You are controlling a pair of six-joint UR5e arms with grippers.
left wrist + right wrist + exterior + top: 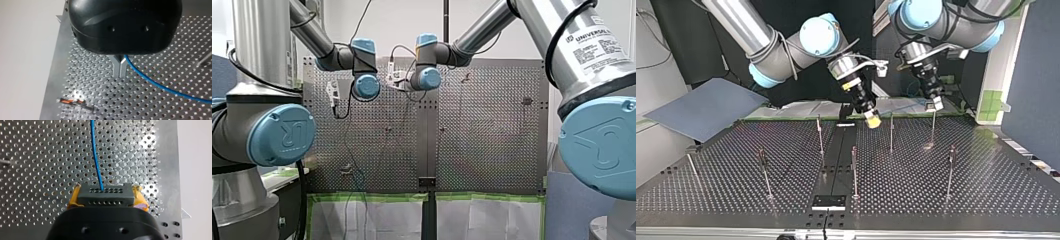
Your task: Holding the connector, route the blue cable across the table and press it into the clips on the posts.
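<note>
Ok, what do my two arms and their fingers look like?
My left arm and my right arm are silver tubes with light-blue joint caps embossed UR, trailed by black cables; the right bears a Universal Robots label. My left gripper has a rounded black housing and narrow metal fingers; my right gripper is black with yellow pads.

Grey panel (706, 107), green tape (362, 196)
</note>
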